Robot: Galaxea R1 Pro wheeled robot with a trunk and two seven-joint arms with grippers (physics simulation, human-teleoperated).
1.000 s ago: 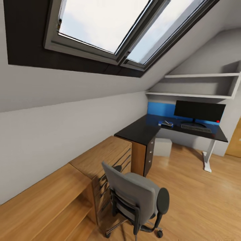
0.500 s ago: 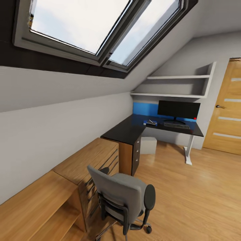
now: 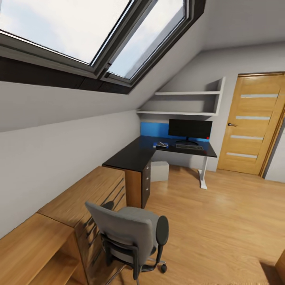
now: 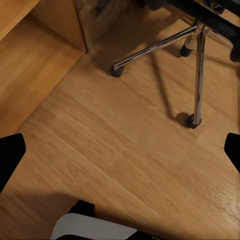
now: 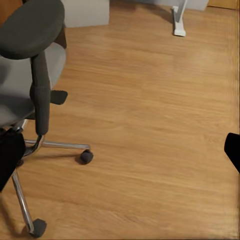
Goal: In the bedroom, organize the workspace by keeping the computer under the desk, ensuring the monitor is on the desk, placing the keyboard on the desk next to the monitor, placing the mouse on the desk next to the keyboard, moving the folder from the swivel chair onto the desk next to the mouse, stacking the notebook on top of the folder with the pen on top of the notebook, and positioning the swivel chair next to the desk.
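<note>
Wooden flooring (image 3: 221, 221) was spread beneath the robot in an attic bedroom with a sloped ceiling and skylights (image 3: 79, 31). No brand, label or legible writing could be made out on anything.

In the left wrist view, the left gripper (image 4: 120, 150) was seen with its two dark fingertips (image 4: 10, 155) set wide apart at the frame's edges, nothing held between them. Bare floor lay under it, and just beyond it the chrome legs and castors of the swivel chair (image 4: 197, 65) were found, close to a wooden cabinet base (image 4: 60, 25).

The right gripper (image 5: 120, 155) was likewise spread, empty, with both fingertips (image 5: 232, 150) showing at the edges. The grey chair seat and its dark armrest (image 5: 30, 27) were seen near it to one side, with open floor stretching ahead toward a white desk leg (image 5: 177, 22) and a pale box (image 5: 85, 12).

From the head view, the swivel chair (image 3: 126, 233) stood nearest, beside low wooden cabinets (image 3: 79, 198). Well beyond it the dark L-shaped desk (image 3: 134, 156) was placed in the corner. On it the monitor (image 3: 190, 130) stood upright, the keyboard (image 3: 189, 147) lay just in front of it, and a small object, too small to identify, lay beside the keyboard. A pale box (image 3: 160, 171) sat under the desk. Shelves (image 3: 186, 103) hung above, and a closed wooden door (image 3: 249, 122) was set in the far wall, with wide free floor before it.
</note>
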